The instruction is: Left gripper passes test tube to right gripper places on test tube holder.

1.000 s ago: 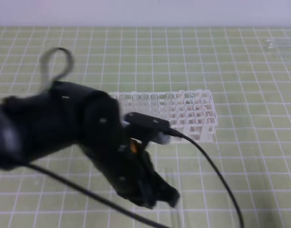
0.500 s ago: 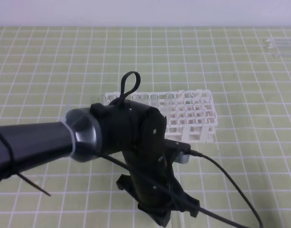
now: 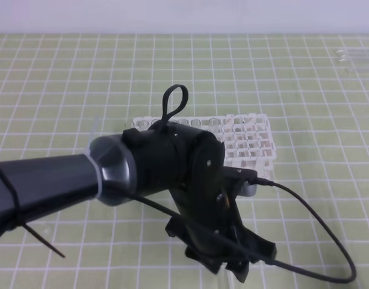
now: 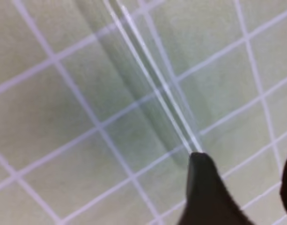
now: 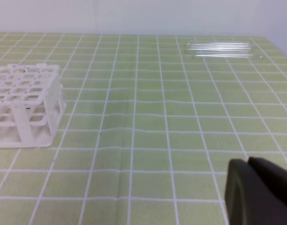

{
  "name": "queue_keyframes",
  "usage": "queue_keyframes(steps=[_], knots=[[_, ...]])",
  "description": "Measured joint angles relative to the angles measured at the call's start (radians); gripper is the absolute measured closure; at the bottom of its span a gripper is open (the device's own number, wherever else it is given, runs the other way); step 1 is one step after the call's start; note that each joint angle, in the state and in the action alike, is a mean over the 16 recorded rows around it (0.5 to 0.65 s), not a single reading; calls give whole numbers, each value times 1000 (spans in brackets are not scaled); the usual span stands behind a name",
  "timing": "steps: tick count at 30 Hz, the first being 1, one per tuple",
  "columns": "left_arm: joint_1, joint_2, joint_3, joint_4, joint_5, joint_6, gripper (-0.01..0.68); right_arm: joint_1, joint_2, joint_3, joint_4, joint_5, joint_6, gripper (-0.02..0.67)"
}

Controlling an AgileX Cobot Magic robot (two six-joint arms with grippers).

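It looks like a laboratory test bench. A green cutting mat with a white grid covers the table, a white test tube holder stands on it, and spare glass tubes lie near its far right corner.

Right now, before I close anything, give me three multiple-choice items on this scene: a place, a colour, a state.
1. In the right wrist view, the test tube holder stands:
A) at the left
B) in the centre
C) at the right
2. The holder is:
A) blue
B) white
C) orange
3. The test tube by the left tool is:
A) upright in the holder
B) lying on the mat
C) clamped between shut jaws

Answers:
1 A, it sits at the left edge.
2 B, its lattice is white.
3 B, it lies flat on the green mat, ending at one jaw tip, with the jaws apart.
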Motion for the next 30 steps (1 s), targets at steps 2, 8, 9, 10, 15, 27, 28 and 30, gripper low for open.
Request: queue_keyframes(steps=[2, 8, 9, 10, 15, 27, 28, 30], knots=[[-5, 3, 0, 11, 3, -22, 642, 0, 0, 0, 0, 0, 0, 651], [-16, 31, 0, 47, 15, -89, 632, 0, 0, 0, 0, 0, 0, 651], [-18, 36, 0, 51, 17, -101, 631, 0, 0, 0, 0, 0, 0, 651], [-20, 41, 0, 54, 17, -112, 631, 0, 0, 0, 0, 0, 0, 651], [-30, 73, -1, 48, 12, -144, 630, 0, 0, 0, 0, 0, 0, 651], [-40, 118, -2, 36, 3, -183, 640, 0, 0, 0, 0, 0, 0, 651], [-40, 119, -2, 36, 4, -183, 642, 0, 0, 0, 0, 0, 0, 651], [-40, 121, -2, 36, 5, -182, 647, 0, 0, 0, 0, 0, 0, 651]])
